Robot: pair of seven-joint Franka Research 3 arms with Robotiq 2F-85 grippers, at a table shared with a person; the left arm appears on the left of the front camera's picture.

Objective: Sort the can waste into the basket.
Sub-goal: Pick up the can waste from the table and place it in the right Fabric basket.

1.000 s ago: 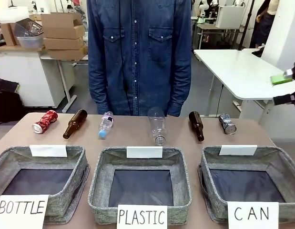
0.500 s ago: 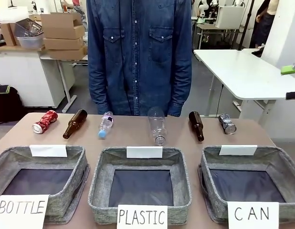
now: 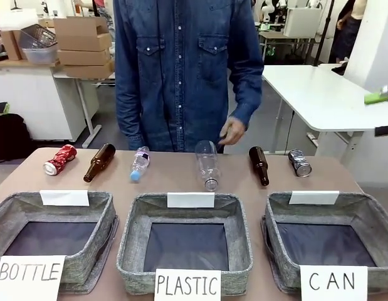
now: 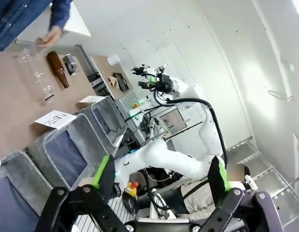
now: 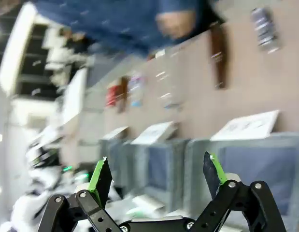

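Three white cards stand along the near edge of the brown surface (image 3: 175, 182), hand-lettered from the robot's left to its right: the BOTTLE card (image 3: 27, 276), the PLASTIC card (image 3: 187, 285) and the CAN card (image 3: 333, 282). Behind each card sits a grey fabric basket with a white tag on its far rim: the left basket (image 3: 106, 219), the middle basket (image 3: 131, 238) and the CAN basket (image 3: 353, 202). Each shows a bare dark bottom.

Six things lie in a row beyond the baskets, each apart from its neighbours. From the left they are the red can (image 3: 59, 159), a brown glass bottle (image 3: 99, 162), a small clear bottle (image 3: 139, 163) with a blue cap, a larger clear bottle (image 3: 207, 164), a second brown bottle (image 3: 259, 165) and the dark can (image 3: 299, 162). The dark can lies just behind the CAN basket's far rim, and the red can lies at the opposite end, behind the left basket. No label on them can be read.

Farther back, a person in a denim shirt holds one hand (image 3: 232, 131) above the larger clear bottle.

At the right edge the right gripper (image 3: 383, 113) hangs high with its fingers apart and nothing between them. The left gripper (image 4: 161, 176) likewise has its fingers spread on nothing.
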